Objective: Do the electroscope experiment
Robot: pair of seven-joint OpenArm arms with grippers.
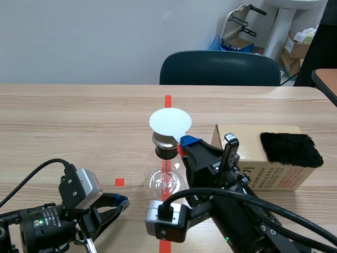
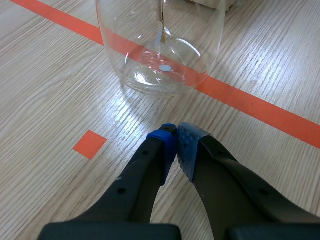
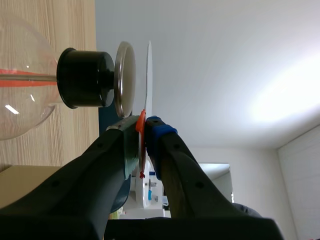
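The electroscope is a clear glass flask (image 1: 165, 179) with a black stopper (image 3: 85, 78) and a round metal plate (image 3: 125, 79) on top; it stands on the red tape line at the table's middle. My right gripper (image 1: 185, 143) is shut on the red handle (image 3: 141, 131) of a thin white disc (image 1: 170, 121). The white disc (image 3: 148, 75) lies flat just over the metal plate, with a narrow gap showing. My left gripper (image 1: 122, 201) rests low to the flask's left, shut on nothing. In the left wrist view the flask (image 2: 160, 45) stands a short way ahead of the left gripper (image 2: 175, 135).
A cardboard box (image 1: 263, 168) stands right of the flask with a black furry cloth (image 1: 290, 149) on top. A dark chair (image 1: 220, 68) sits behind the far table edge. A small red tape square (image 1: 119, 182) marks the wood near the left gripper.
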